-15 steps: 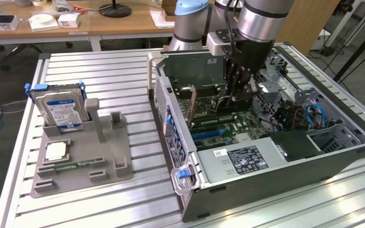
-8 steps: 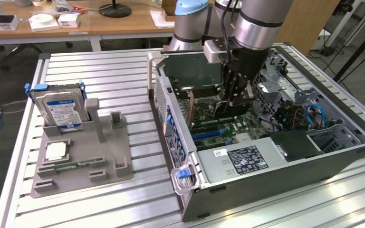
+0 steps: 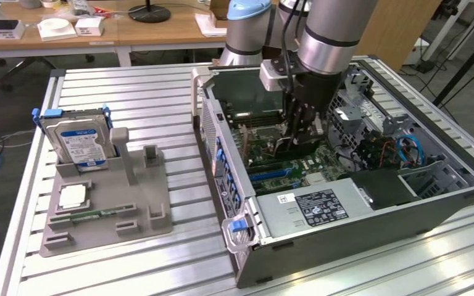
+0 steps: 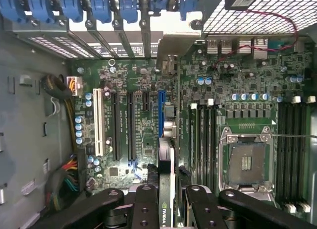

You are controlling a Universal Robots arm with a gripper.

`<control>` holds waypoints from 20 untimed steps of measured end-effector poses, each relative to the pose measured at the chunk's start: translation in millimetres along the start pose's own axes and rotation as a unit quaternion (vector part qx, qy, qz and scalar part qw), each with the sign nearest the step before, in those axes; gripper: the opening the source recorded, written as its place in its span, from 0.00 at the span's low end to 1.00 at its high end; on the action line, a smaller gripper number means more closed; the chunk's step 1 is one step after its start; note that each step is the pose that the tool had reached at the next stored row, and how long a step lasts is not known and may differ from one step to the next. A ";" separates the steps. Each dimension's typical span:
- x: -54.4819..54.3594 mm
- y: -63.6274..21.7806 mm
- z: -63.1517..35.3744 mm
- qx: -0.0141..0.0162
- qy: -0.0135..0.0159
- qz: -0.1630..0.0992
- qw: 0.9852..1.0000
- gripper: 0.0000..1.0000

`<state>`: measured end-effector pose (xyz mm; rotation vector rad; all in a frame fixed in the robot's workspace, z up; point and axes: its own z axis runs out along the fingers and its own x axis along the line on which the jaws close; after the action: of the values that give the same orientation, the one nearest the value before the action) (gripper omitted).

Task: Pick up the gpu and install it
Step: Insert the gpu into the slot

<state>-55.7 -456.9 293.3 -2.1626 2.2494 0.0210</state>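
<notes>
1. Your tool [image 3: 301,132] is down inside the open computer case [image 3: 468,179], and its jaws are clamped on the gpu [image 4: 167,187]. In the wrist view the card stands on edge between the fingers [image 4: 144,209], its dark top edge running from the tool toward the blue expansion slot [image 4: 161,115] on the motherboard [image 4: 247,80].
2. I judge the step in hand to be the seating of the card: it hangs over the board but does not look pressed home yet, though the contact edge itself is hidden under the card.
3. Keep the card upright and parallel to the slot. In the wrist view its line looks very near the blue slot's line; correct any sideways offset before you push, since a skewed card will ride on the slot's wall.
4. Watch the far end: the card's metal bracket [image 4: 168,65] has to meet the rear opening under the blue retention clips [image 4: 101,8], so bring both ends down together, not one corner first.
5. Press straight down and gently. The neighbouring black slots [image 4: 131,125] and the small capacitors [image 4: 79,130] stand close, and a slip could strike them.
6. Hold your grip firm until the card is supported by the slot; it is thin and would tip if let go early.
7. On the desk [image 3: 138,86], the hard drive [image 3: 76,139] stands in its grey holder [image 3: 105,216], well apart from your work.
</notes>
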 end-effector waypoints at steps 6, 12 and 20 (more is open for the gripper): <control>1.9 0.4 7.2 0.000 0.000 0.000 1.000 0.26; 2.8 0.7 10.0 0.000 0.001 0.000 1.000 0.26; 2.9 0.9 11.9 0.000 0.001 0.000 1.000 0.26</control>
<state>-56.7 -459.4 281.4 -2.1642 2.2496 0.0187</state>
